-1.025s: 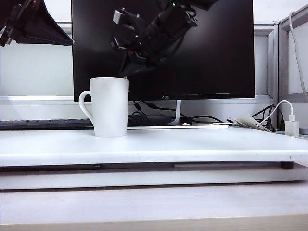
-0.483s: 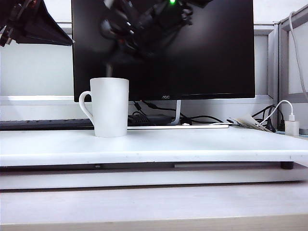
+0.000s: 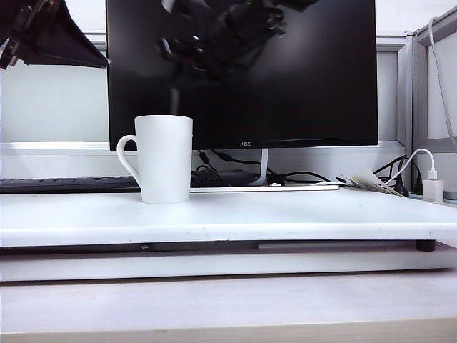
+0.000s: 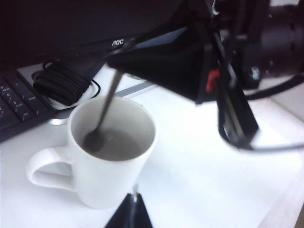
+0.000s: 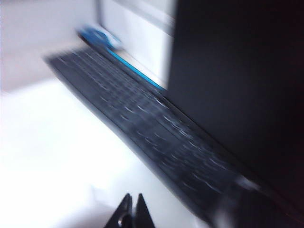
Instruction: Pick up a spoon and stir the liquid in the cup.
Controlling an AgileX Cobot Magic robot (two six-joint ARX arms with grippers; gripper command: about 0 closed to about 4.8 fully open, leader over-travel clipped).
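The cup [image 3: 164, 158], a tall white mug with its handle to the left, stands on the white desk board [image 3: 285, 214]. My right gripper [image 3: 182, 77] hovers blurred just above it, shut on the spoon [image 3: 173, 100], whose thin handle drops into the cup. The left wrist view shows the cup [image 4: 111, 166] holding greyish liquid [image 4: 118, 145], with the spoon [image 4: 107, 107] slanting down so its bowl lies in the liquid, held by the right gripper [image 4: 114, 65]. My left gripper [image 4: 134, 197] is shut and empty beside the cup; in the exterior view it hangs at the top left [image 3: 43, 32]. The right gripper's tips [image 5: 132, 199] are nearly together, kept apart by the spoon handle.
A black monitor [image 3: 307, 71] stands behind the cup, with a dark keyboard [image 3: 64, 184] at the left and a cable bundle [image 3: 221, 175] under the screen. A white charger [image 3: 433, 187] and cords sit at the far right. The board's front edge [image 3: 228, 236] runs across.
My right gripper has risen and tilted above the cup, sweeping the spoon handle left and then back toward the middle of the rim. The left arm has stayed put.
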